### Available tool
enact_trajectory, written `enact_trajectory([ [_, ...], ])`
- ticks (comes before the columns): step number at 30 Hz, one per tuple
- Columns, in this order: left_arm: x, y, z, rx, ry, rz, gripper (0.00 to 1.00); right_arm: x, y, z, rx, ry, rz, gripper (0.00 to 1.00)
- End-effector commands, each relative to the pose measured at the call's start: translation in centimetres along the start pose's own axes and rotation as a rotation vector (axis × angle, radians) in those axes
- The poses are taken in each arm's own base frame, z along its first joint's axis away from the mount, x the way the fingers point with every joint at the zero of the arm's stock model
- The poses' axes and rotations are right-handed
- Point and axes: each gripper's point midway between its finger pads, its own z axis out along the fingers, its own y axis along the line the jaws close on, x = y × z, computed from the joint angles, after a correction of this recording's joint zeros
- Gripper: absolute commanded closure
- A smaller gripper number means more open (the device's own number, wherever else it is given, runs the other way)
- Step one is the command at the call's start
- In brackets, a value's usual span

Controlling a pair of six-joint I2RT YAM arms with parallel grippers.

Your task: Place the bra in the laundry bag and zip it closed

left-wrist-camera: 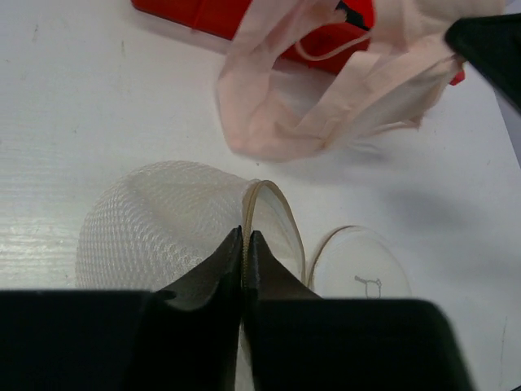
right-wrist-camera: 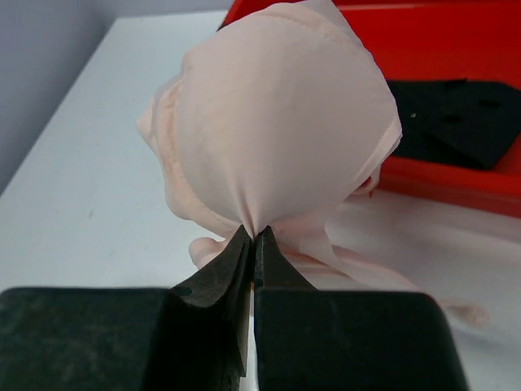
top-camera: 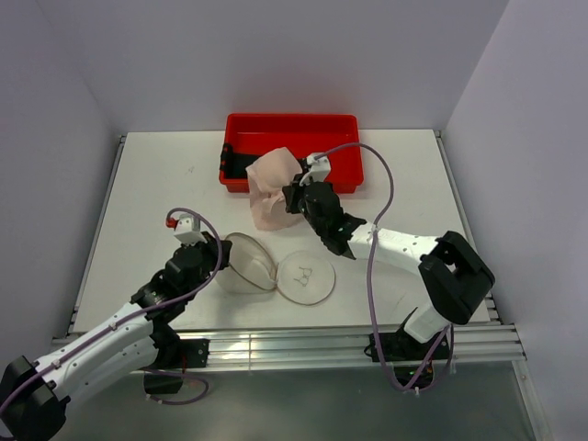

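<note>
The pale pink bra (top-camera: 269,188) hangs above the table just in front of the red tray, pinched at one cup by my shut right gripper (top-camera: 296,196); the right wrist view shows the cup (right-wrist-camera: 277,122) bulging over the closed jaws (right-wrist-camera: 252,236). The white mesh laundry bag (top-camera: 241,266) lies on its side near the table's front, mouth facing right. My left gripper (top-camera: 223,253) is shut on its tan zip rim (left-wrist-camera: 254,204). The bag's flat round lid (top-camera: 306,277) with the small dark drawing lies flat to the right, also in the left wrist view (left-wrist-camera: 362,269).
A red rectangular tray (top-camera: 344,129) stands at the back centre with a dark garment (right-wrist-camera: 456,122) inside. The table's metal rail (top-camera: 349,344) runs along the near edge. Grey walls close in the sides and back.
</note>
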Motion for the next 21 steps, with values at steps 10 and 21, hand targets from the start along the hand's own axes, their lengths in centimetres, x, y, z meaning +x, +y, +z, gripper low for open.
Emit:
enact_trajectory([
  [10,-4.6,-3.0,-0.1,-0.020,0.008,-0.021,0.18,-6.7,-1.1,-4.3,0.001,-0.173,0.077,1.00],
  [21,-9.6,-13.0,-0.6,0.294,0.033,-0.084,0.15,-9.3,-1.0,-9.8,-0.112,-0.235,0.117,1.00],
])
